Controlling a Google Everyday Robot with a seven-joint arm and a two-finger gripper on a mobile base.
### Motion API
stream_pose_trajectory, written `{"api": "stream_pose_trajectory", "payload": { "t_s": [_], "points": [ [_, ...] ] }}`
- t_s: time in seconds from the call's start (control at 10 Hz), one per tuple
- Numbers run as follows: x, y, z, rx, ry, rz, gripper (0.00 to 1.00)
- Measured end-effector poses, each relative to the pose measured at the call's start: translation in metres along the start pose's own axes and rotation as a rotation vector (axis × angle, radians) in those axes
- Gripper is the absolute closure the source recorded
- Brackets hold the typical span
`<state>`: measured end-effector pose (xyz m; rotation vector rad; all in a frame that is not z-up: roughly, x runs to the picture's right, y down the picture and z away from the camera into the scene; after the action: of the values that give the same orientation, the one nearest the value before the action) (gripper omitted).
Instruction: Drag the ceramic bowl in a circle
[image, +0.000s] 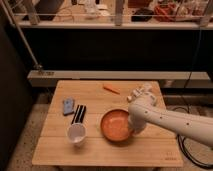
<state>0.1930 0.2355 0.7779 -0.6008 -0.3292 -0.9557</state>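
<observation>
The ceramic bowl, wide and shallow with an orange inside and a darker rim, sits on the wooden table a little in front of its middle. My gripper reaches in from the right at the end of a white arm and rests at the bowl's right rim. The arm's wrist hides the fingertips and the rim's right edge.
A white cup stands just left of the bowl. A black object and a blue-grey object lie at the left. An orange carrot and a pale crumpled item lie at the back. A dark panel runs behind.
</observation>
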Motion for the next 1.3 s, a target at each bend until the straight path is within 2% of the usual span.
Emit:
{"api": "stream_pose_trajectory", "payload": {
  "t_s": [0.3, 0.4, 0.6, 0.9, 1.3],
  "points": [
    [0.044, 0.044, 0.000, 0.020, -0.002, 0.120, 0.93],
    [0.060, 0.051, 0.002, 0.035, -0.006, 0.145, 0.93],
    [0.076, 0.047, 0.004, 0.052, -0.013, 0.160, 0.93],
    [0.083, 0.011, 0.005, 0.079, -0.023, 0.157, 0.93],
    [0.057, -0.086, 0.006, 0.115, -0.024, 0.126, 0.93]
  ]
}}
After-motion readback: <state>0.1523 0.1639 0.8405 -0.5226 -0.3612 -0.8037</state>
